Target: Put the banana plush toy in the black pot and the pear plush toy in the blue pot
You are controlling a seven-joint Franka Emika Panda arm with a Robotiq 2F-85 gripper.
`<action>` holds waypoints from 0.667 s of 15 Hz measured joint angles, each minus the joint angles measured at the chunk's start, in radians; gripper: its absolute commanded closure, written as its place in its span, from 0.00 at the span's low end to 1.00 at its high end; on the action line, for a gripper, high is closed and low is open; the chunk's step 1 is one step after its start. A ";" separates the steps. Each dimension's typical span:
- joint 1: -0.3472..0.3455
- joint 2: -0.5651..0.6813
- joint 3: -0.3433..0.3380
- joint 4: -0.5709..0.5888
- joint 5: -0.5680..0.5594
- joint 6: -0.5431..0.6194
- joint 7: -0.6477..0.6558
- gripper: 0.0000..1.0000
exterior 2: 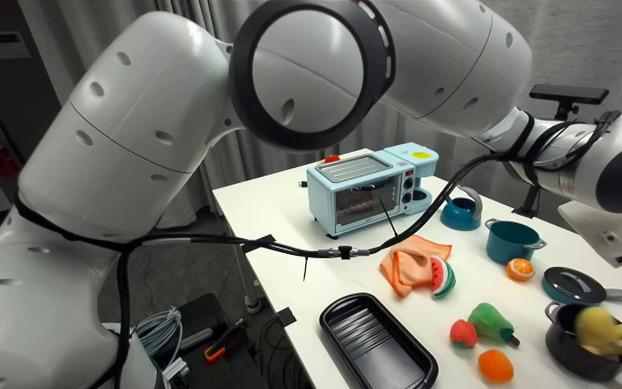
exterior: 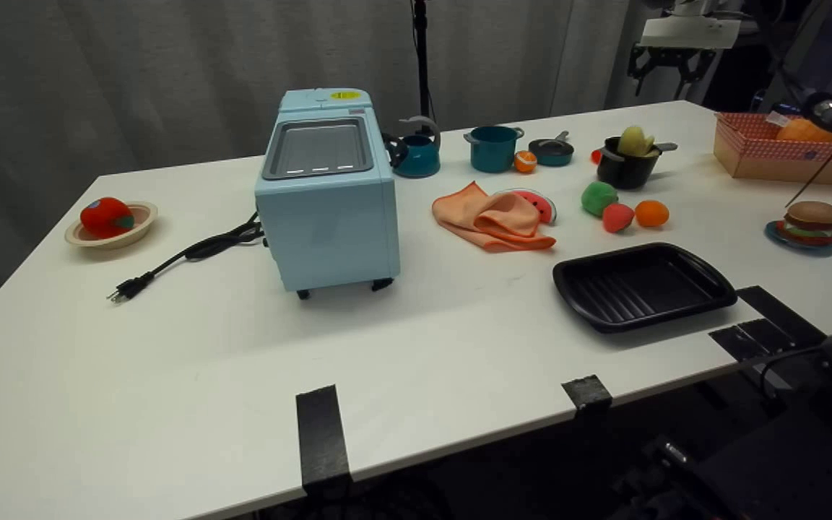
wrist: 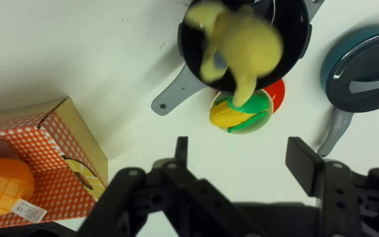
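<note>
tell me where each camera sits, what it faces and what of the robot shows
Wrist view: sits behind the fingers, facing down at the black pot and banana; the fingers show spread open at the bottom.
An exterior view: above a table edge, facing across to the kettle and curtain; the fingers hang small at top right.
An exterior view: close beside the arm, facing past it to the oven; the arm spans it from lower left to right edge.
Both exterior views share the oven, kettle, pear and black pot.
</note>
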 measured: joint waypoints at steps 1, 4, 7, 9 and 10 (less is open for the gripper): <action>0.000 0.001 0.000 0.003 0.000 0.000 0.000 0.00; 0.001 0.003 0.001 0.006 0.000 0.000 0.000 0.00; 0.001 0.002 0.010 0.009 0.000 -0.003 -0.003 0.00; 0.001 -0.001 0.028 0.010 0.001 -0.018 -0.015 0.00; 0.001 -0.004 0.041 0.010 0.004 -0.034 -0.027 0.00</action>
